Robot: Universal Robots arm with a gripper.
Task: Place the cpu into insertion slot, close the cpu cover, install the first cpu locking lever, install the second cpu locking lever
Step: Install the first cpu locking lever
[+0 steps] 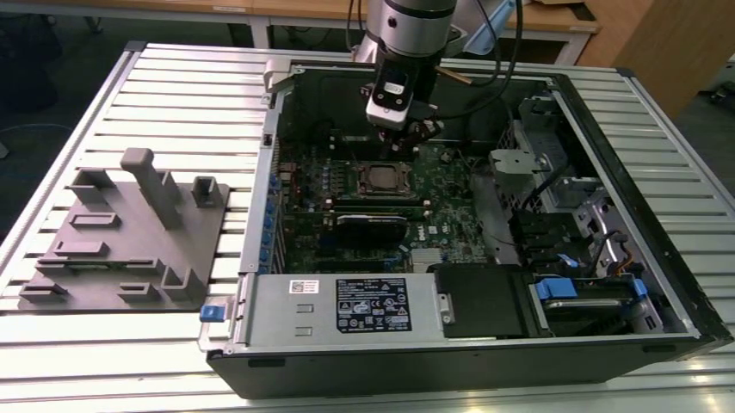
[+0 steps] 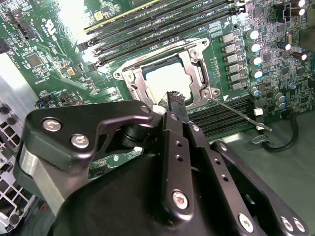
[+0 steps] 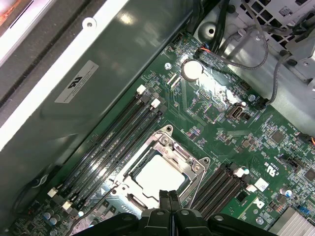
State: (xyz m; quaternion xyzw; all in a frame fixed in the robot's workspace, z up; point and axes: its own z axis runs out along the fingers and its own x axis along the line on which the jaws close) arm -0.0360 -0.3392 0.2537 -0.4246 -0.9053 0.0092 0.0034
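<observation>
Tool [image 3: 170, 195]: closed, the two black fingers pressed together with nothing between them. In both wrist views the tip hangs over one edge of the socket; contact with the metal cannot be confirmed.
Chip [image 3: 160, 174]: seated in the socket, lying flat, pale metal top facing up.
Socket [image 2: 209, 88]: square, silvery rim, mounted on the green board [image 3: 221, 123] inside the computer case [image 1: 643, 172].
Cover [image 2: 134, 81]: silvery frame that appears to lie flat over the chip, whose top shows through the window.
Lever [image 2: 241, 114]: thin metal rod running out from one corner of the socket, slanting across the nearby memory slots [image 2: 162, 24], free end well clear of the rim. Whether it is latched cannot be told.
Memory slots: long black rows flank the socket on two opposite sides.
Other board items: round silver coin battery [image 3: 192, 69] well apart from the socket; row of small silver-topped cans [image 2: 253, 46] just beside it.
Arm: in the exterior view it comes down into the open case, with the tool above the far side of the socket.
Case: lies on its side, open, on a slatted metal table [image 1: 115, 361].
Fixture: grey tray [image 1: 126, 232] with upright holders sits on the table at the exterior view's left, beside the case.
</observation>
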